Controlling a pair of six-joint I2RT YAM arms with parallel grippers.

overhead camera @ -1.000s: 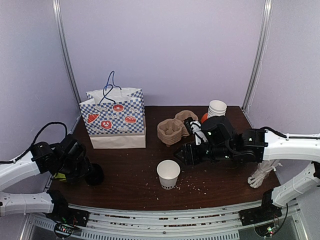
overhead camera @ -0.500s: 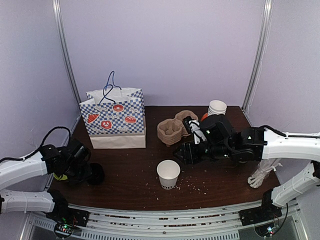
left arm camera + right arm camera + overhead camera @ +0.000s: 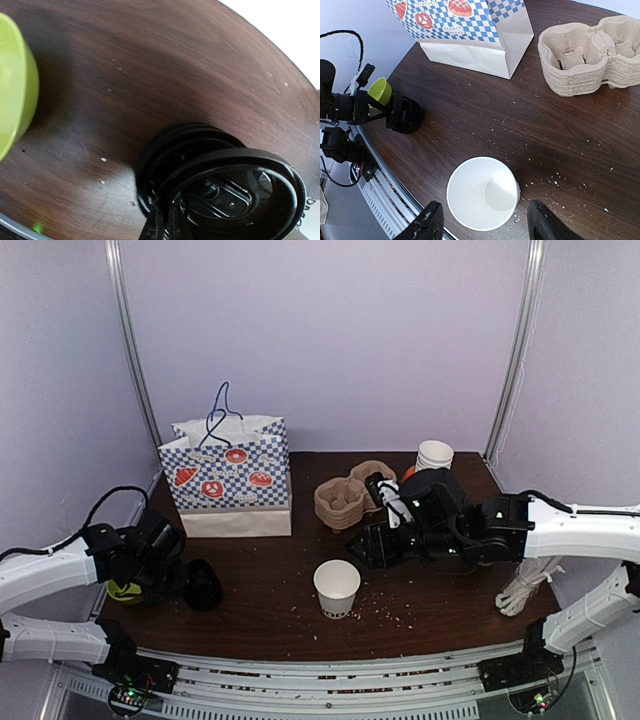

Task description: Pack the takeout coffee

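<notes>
Dark wood table (image 3: 260, 570), purple walls (image 3: 330, 340) behind. Well left of the takeout coffee cup (image 3: 337, 588), the left gripper (image 3: 161, 224) is clamped on the rim of the top black lid (image 3: 235, 192), which is tilted up off the lid stack (image 3: 170, 150) near a green bowl (image 3: 15, 85). The cup is stood upright, lidless, at front centre; just right of it the right gripper (image 3: 485, 222) is held open.

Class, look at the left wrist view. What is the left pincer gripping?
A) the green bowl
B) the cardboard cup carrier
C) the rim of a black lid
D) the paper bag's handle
C: the left pincer pinches the rim of a black lid, which sits tilted up off the stack of lids.
</notes>
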